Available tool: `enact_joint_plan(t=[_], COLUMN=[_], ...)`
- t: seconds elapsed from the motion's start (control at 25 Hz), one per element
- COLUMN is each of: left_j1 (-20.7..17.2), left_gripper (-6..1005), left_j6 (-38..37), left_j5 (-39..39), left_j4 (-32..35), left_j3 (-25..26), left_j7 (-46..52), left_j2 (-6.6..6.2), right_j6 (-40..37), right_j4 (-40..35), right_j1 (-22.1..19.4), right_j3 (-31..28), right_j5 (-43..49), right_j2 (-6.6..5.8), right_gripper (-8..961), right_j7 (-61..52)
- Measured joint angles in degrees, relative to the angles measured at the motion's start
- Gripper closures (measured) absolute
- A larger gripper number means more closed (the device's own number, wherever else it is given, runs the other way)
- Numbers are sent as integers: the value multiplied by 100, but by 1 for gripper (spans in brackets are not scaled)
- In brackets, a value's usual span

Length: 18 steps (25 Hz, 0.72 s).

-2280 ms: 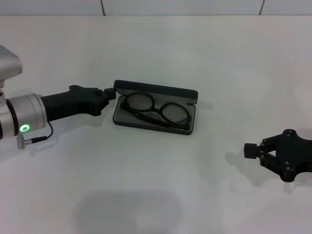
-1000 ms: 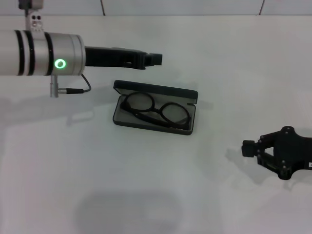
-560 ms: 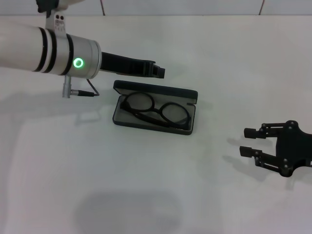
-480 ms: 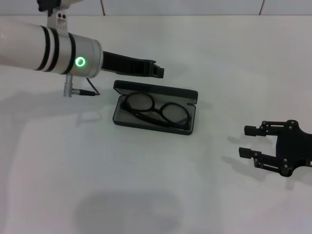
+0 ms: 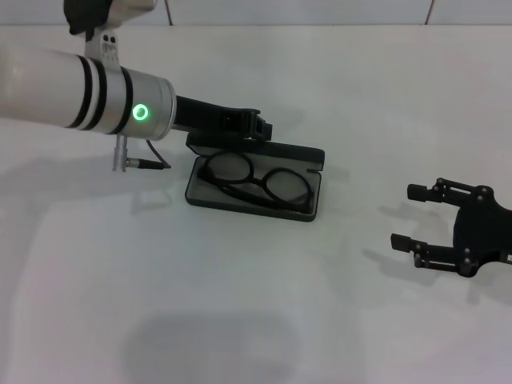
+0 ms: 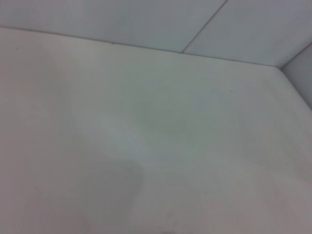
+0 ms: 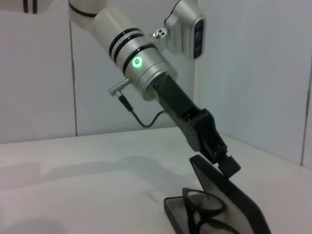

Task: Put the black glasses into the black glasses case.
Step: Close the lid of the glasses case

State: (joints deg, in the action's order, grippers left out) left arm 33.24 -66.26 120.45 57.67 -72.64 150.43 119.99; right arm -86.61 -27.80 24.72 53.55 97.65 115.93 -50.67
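The black glasses case (image 5: 254, 180) lies open near the middle of the white table (image 5: 240, 304), its lid raised along the far side. The black glasses (image 5: 254, 183) rest inside the case's tray, lenses side by side, frame within the walls. The left gripper (image 5: 262, 128) reaches in from the left on its silver arm and hangs just above the far left part of the lid; in the right wrist view its tip (image 7: 227, 163) sits at the lid's top edge, though whether they touch cannot be told, and its fingers are together. The right gripper (image 5: 410, 216) hovers over the table well to the right of the case, fingers spread apart and holding nothing.
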Motion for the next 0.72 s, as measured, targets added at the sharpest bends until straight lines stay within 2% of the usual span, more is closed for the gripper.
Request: enact_joint_plan(t=[0.12, 0.48, 0.72], left_j1=[-105, -388, -716], left_gripper=[987, 986, 986], left_j6=[144, 183, 277], left_j5=[-9, -157, -561], left_j4=[51, 215, 187], left_j3=[-119, -208, -302], left_j7=[18, -170, -607], left_j2=[4, 6, 19], right_j6=[68, 153, 198], right_j4=[44, 44, 43], right_j1=[-3, 22, 34], right_j3=[-3, -3, -3], right_j5=[-55, -98, -105], right_j2=[0, 0, 0], right_gripper=[203, 202, 203], right_j7=[67, 71, 51])
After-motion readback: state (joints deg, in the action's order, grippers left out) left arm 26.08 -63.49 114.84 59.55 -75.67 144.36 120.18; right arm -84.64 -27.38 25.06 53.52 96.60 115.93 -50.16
